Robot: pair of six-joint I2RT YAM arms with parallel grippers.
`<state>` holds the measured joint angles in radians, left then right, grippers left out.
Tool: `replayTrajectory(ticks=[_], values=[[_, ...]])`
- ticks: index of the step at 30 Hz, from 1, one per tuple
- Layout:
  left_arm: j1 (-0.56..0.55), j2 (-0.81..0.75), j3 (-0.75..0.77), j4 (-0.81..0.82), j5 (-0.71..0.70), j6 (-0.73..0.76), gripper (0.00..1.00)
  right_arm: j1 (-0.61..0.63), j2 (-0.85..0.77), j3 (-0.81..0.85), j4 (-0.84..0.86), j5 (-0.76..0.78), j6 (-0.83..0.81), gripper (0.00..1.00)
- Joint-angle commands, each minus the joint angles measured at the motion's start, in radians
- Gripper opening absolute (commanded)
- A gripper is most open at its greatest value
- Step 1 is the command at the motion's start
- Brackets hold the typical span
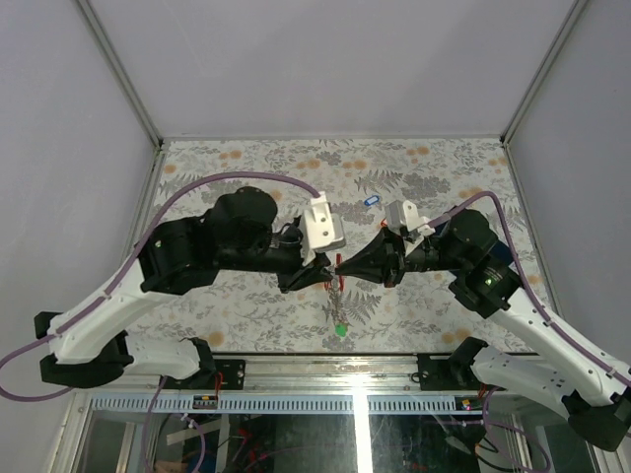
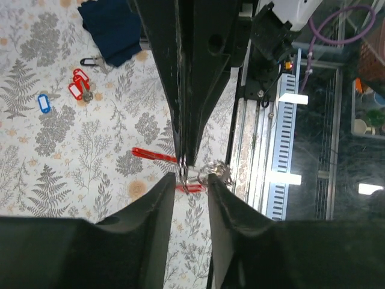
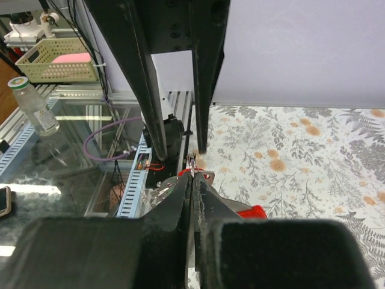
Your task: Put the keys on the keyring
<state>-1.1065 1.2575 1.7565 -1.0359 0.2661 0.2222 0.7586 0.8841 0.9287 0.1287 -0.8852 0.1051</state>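
My right gripper [image 1: 341,264] is shut on the thin metal keyring [image 3: 192,161] and holds it above the table near the front edge. The ring also shows in the left wrist view [image 2: 183,173]. A silvery key [image 2: 220,174] and red tags [image 2: 154,155] hang from the ring. In the top view a red tag [image 1: 340,287] and a green tag [image 1: 339,330] dangle below it. My left gripper [image 2: 191,180] is open, its fingertips on either side of the ring and the key. It meets the right gripper tip to tip [image 1: 323,268].
A blue-tagged key [image 2: 43,103] lies on the floral tablecloth, also in the top view [image 1: 371,200]. Red-tagged keys [image 2: 78,86] and a small black clip [image 2: 90,61] lie beside a navy folded cloth [image 2: 111,27]. The table's front rail [image 2: 283,150] is close by.
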Motion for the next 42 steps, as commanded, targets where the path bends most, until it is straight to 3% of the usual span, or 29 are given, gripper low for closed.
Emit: replayTrajectory(ticks=[1,11,21,42], values=[[-0.007,-0.110,-0.087,0.183,0.009,-0.015,0.31,-0.001,-0.044,-0.020,0.203,0.063,0.087,0.00],[-0.008,-0.334,-0.373,0.484,-0.075,-0.055,0.35,-0.001,-0.043,-0.048,0.425,0.109,0.237,0.00],[-0.008,-0.407,-0.507,0.706,-0.138,-0.053,0.35,-0.001,-0.031,-0.045,0.473,0.110,0.279,0.00],[-0.007,-0.337,-0.484,0.719,-0.015,-0.028,0.24,-0.001,-0.042,-0.052,0.466,0.114,0.277,0.00]])
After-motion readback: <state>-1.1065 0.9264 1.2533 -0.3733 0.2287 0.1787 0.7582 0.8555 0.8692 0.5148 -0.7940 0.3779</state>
